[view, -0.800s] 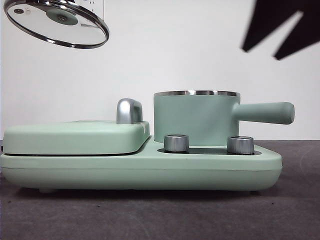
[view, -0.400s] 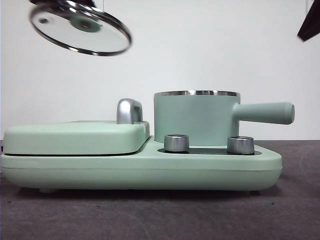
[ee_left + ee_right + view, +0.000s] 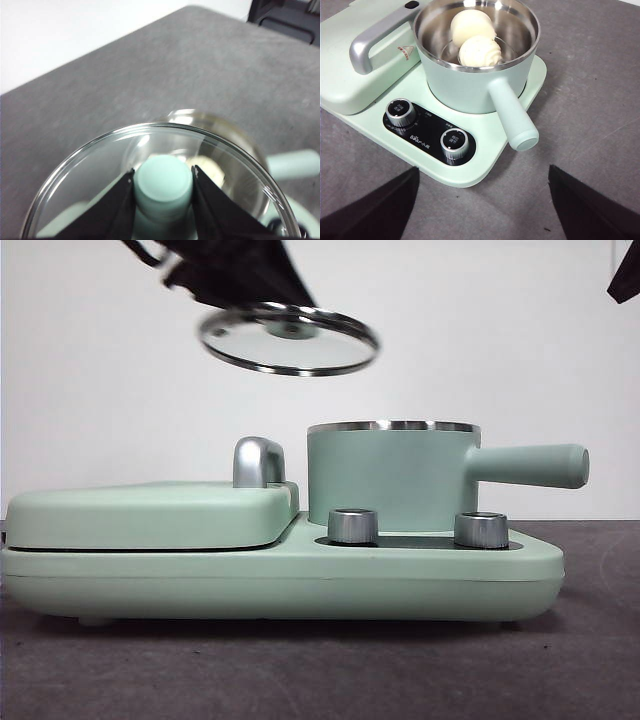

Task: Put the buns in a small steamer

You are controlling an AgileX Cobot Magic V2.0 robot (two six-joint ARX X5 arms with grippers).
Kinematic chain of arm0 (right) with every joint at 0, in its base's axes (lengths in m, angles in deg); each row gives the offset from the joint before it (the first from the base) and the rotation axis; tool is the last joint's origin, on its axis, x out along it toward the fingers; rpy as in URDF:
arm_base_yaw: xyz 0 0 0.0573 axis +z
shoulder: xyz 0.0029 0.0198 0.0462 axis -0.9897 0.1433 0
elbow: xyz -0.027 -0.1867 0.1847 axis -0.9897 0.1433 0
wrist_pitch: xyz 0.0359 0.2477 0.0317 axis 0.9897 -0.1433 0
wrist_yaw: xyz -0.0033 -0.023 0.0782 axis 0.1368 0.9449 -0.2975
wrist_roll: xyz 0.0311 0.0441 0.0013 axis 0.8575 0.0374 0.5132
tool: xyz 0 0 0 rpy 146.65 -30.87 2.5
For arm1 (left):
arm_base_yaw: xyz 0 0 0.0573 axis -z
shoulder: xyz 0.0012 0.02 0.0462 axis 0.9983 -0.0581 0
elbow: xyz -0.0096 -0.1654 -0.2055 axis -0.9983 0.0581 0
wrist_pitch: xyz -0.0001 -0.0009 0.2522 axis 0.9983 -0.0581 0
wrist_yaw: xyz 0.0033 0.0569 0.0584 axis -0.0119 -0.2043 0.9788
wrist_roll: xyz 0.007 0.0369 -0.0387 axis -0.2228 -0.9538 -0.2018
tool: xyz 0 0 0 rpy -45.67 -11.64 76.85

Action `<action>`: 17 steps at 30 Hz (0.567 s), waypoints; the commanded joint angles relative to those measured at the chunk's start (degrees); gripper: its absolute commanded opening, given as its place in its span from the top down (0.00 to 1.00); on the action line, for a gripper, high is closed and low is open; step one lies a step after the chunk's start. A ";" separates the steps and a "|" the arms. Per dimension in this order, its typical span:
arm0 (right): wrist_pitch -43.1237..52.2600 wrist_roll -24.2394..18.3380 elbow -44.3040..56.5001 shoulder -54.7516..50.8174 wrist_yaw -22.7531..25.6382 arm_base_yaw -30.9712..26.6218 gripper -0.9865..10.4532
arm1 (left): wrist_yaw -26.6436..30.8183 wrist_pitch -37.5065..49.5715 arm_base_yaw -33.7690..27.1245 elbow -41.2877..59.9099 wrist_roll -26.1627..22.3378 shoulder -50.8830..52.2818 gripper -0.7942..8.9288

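I see the left gripper (image 3: 163, 187) clamped on the green knob (image 3: 164, 181) of the glass lid (image 3: 288, 339), jaws pressed to either side of it. In the front view the lid hangs in the upper middle of the frame, tilted slightly, above and a bit left of the small steamer (image 3: 392, 478), not touching it. Dark arm mass sits right above the lid at the top edge.

Steamer is uncovered, seated on the right half of the mint-green cooker base (image 3: 280, 580), straight handle (image 3: 530, 465) pointing right. Both buns are inside it per the right wrist view: smooth bun (image 3: 471, 24) and ridged bun (image 3: 479, 51), touching each other on the steel floor of the pot.

Right gripper (image 3: 482, 205) is held high over the table, jaws wide apart, holding nothing; in the front view only a black tip shows at the upper right corner.

Flat griddle lid (image 3: 150, 515) with steel handle (image 3: 258, 461) occupies the left half of the base, closed. Two steel dials (image 3: 353, 525) sit on the front panel below the steamer.
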 commanded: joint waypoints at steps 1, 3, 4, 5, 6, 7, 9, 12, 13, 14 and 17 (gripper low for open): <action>0.31 0.59 -0.22 0.24 0.24 0.35 0.56 | -0.24 7.15 1.70 -1.01 1.92 -2.38 0.91; 0.28 0.61 -0.22 0.24 0.24 0.35 0.56 | -0.17 10.34 2.51 -1.03 1.90 -4.02 0.91; 0.26 0.61 -0.22 0.24 0.24 0.35 0.56 | -0.11 11.85 2.89 -1.03 1.88 -4.76 0.91; 0.26 0.59 -0.22 0.24 0.24 0.35 0.56 | 0.13 13.49 3.32 -1.05 1.86 -5.70 0.91; 0.26 0.59 -0.22 0.24 0.26 0.35 0.56 | 0.46 15.06 3.69 -1.07 1.88 -6.56 0.91; 0.28 0.59 -0.22 0.24 0.24 0.35 0.56 | 0.90 16.33 3.98 -1.07 1.86 -7.37 0.91; 0.26 0.59 -0.22 0.24 0.24 0.35 0.56 | 1.70 18.38 4.48 -1.09 1.84 -8.68 0.91; 0.26 0.57 -0.22 0.24 0.26 0.35 0.56 | 1.75 20.83 5.07 -1.09 1.88 -10.43 0.91; 0.26 0.57 -0.22 0.24 0.26 0.35 0.56 | 1.77 21.44 5.20 -1.09 1.95 -10.86 0.91; 0.26 0.57 -0.22 0.24 0.26 0.35 0.56 | 1.81 21.88 5.35 -1.09 1.95 -11.32 0.91; 0.26 0.57 -0.22 0.24 0.26 0.35 0.56 | 1.92 21.92 5.99 -1.09 2.08 -12.24 0.91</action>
